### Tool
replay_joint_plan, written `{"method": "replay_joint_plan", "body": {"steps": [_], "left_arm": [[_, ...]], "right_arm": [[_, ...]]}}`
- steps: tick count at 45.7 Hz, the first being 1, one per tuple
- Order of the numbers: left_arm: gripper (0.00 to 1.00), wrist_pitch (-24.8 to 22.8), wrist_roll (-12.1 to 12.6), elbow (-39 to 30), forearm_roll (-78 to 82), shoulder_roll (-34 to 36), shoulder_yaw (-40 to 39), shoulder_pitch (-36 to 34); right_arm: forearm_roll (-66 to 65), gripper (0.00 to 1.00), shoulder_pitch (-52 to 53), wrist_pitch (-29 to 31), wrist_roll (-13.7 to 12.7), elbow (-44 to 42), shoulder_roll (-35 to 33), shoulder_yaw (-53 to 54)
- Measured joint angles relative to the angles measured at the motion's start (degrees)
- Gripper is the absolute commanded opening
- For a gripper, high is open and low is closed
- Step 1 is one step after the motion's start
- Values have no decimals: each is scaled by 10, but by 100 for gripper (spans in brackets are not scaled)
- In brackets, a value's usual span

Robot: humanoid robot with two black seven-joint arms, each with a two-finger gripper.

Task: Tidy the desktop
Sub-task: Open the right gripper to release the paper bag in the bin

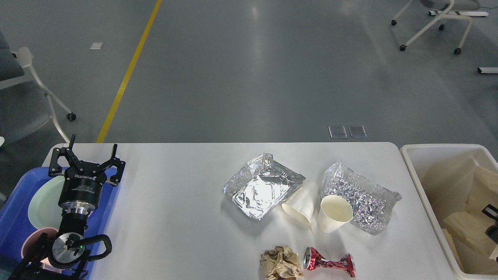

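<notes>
The white desktop (175,217) carries a foil tray (258,188), a crumpled foil sheet (365,200), one paper cup on its side (301,202) and one tilted (334,213). A crumpled brown paper ball (281,263) and a crushed red can (328,264) lie at the front edge. My left gripper (88,153) stands open and empty over the table's left end, above the blue tray. Only a dark bit of my right gripper (491,223) shows at the right edge, inside the bin; its fingers cannot be made out.
A blue tray (15,194) at the left holds a pale green plate (44,202) and a pink cup (33,241). A cream bin (422,175) beside the table's right end holds brown paper (463,225). Rolling chairs stand on the floor beyond.
</notes>
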Motion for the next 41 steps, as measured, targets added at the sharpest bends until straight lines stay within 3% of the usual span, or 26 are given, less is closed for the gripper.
{"method": "replay_joint_plan", "body": {"steps": [18,24,27,41], "left_arm": [[96,0,0,0,0,0,0,0],[96,0,0,0,0,0,0,0],[96,0,0,0,0,0,0,0],[96,0,0,-1,0,0,0,0]], "right_arm": [[0,1,-36,-16,0,-19,41,6],[0,58,-40,-17,0,-19,46,6],[0,100,-40,-28,0,-19,47,6],[0,100,-34,-77,0,-11,49,6]]}}
